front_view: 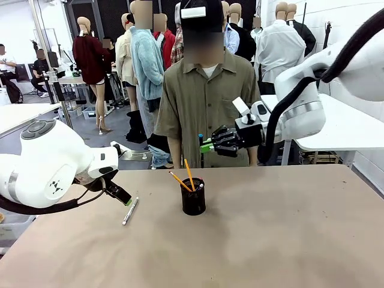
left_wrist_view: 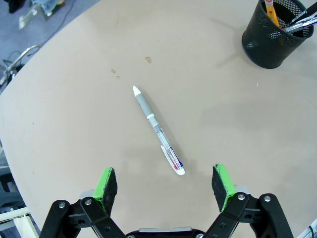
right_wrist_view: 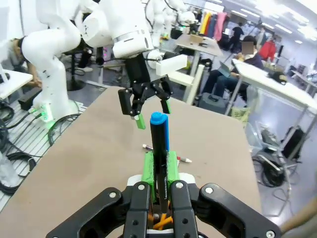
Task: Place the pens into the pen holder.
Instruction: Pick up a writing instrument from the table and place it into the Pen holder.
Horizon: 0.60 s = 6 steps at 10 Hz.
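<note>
The left tool [left_wrist_view: 163,179] hangs wide open over the white pen [left_wrist_view: 156,126] lying on the desk [front_view: 288,240] left of the pen holder [front_view: 193,197], above which the right tool [right_wrist_view: 159,168] clamps the dark blue pen [right_wrist_view: 159,139].

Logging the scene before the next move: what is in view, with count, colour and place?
Pen holder: one, black mesh, mid-table.
Pencils: two, yellow-orange, in the pen holder.
Silvery pen: one, in the pen holder.
White pen: one, white-grey, on the table, left of the pen holder.
Blue pen: one, dark blue, in the right gripper.
Table: one, tan.
Person: one, olive shirt, far side.
Left gripper: open, over the white pen.
Right gripper: shut on the blue pen, raised.
</note>
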Each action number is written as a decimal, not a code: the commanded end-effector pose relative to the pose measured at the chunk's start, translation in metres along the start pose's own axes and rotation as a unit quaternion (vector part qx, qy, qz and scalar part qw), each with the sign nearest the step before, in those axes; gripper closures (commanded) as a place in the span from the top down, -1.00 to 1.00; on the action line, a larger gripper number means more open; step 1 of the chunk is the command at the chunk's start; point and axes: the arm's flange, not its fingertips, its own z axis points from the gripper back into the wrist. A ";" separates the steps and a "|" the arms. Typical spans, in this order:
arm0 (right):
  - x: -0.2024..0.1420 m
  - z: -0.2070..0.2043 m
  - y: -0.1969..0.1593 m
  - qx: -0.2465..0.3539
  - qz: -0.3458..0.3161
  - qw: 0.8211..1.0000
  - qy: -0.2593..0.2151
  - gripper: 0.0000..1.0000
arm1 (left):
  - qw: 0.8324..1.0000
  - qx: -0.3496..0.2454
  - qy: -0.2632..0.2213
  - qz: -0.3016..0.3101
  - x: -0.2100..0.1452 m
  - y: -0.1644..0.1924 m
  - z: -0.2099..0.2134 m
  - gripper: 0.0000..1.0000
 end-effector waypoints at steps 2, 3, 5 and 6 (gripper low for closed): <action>-0.014 -0.010 -0.042 0.072 -0.044 0.996 -0.021 -1.00 | 1.000 0.000 -0.001 0.003 -0.001 0.002 0.001 1.00; -0.019 -0.013 -0.049 0.080 -0.058 0.995 -0.025 -1.00 | 1.000 0.000 -0.001 0.003 -0.001 0.002 0.001 1.00; -0.031 -0.023 -0.068 0.132 -0.097 0.986 -0.042 -1.00 | 1.000 0.000 -0.001 0.003 -0.001 0.002 0.001 1.00; -0.038 -0.029 -0.076 0.153 -0.109 0.981 -0.047 -1.00 | 1.000 0.000 -0.001 0.003 -0.001 0.002 0.001 1.00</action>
